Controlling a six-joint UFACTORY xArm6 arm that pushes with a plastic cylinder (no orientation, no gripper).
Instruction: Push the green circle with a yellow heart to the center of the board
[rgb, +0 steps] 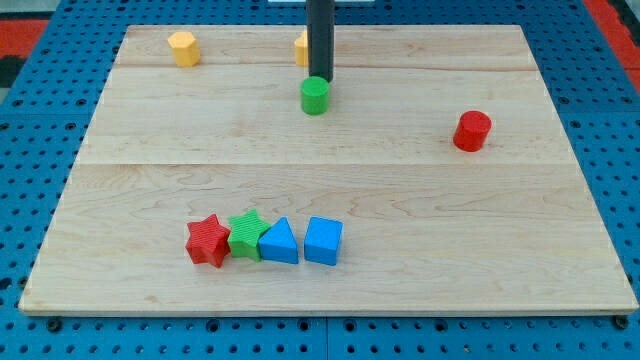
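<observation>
Pushing risk: the green circle (315, 96) is round, so an off-centre shove could let it roll aside off my tip (320, 78) toward the view's left or right.
Green circle: upper middle of the board (560, 230), above centre.
Yellow heart (301, 47): partly hidden behind the rod; shape hard to confirm.
My tip: touching the circle's far side, rod upright.
Claw: none; nothing is gripped.
Others: yellow block (183, 47) top left, red cylinder (472, 131) right.
</observation>
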